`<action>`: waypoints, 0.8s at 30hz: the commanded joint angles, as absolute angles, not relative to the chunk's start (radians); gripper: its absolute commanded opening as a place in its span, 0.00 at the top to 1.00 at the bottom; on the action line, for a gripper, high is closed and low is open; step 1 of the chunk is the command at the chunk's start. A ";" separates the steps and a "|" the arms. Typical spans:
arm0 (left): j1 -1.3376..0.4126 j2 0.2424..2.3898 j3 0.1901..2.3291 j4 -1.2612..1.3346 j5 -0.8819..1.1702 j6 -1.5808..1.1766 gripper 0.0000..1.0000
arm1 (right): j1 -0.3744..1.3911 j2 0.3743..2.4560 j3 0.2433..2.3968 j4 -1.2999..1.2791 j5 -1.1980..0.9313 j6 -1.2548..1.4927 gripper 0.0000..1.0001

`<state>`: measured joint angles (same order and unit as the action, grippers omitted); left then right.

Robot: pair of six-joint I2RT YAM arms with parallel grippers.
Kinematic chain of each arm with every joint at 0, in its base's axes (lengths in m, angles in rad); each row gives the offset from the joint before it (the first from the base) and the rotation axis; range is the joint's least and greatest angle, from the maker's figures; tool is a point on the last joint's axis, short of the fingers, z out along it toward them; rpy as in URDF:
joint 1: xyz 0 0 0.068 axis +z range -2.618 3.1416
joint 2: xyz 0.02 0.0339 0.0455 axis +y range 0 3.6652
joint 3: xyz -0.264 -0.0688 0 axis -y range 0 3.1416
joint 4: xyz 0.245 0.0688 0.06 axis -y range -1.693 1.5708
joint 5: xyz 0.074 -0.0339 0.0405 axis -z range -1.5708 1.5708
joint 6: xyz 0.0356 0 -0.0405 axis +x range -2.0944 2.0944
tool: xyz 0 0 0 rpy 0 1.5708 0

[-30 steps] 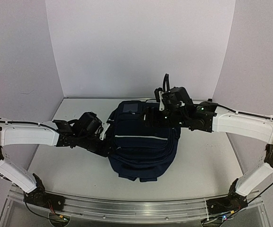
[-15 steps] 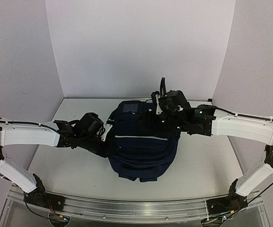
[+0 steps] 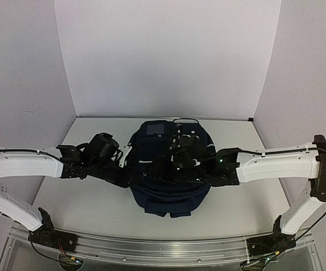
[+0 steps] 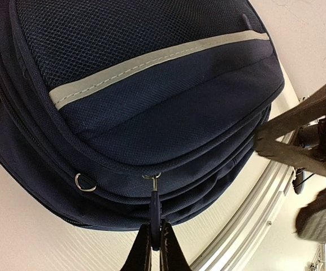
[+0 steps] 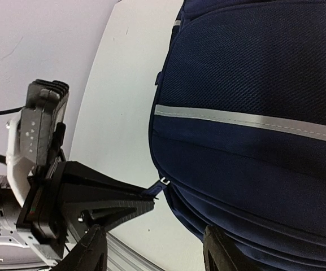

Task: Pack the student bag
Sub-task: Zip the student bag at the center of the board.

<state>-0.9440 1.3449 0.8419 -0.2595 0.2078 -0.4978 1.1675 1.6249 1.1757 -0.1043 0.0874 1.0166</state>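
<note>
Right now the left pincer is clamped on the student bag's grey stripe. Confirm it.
Wrong on one point: the left pincer is clamped on the student bag by its zipper pull, not its grey stripe, which lies untouched. The left wrist view shows it.

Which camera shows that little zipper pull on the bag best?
The left wrist view: the zipper pull hangs centre-frame, pinched by the left tool. The right wrist view shows it small, from the side; in the top view it cannot be made out.
</note>
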 commanded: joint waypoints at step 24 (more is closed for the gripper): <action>-0.985 1.311 0.795 -0.115 0.280 -0.538 1.00 | 1.169 1.867 1.155 0.250 0.026 1.345 0.72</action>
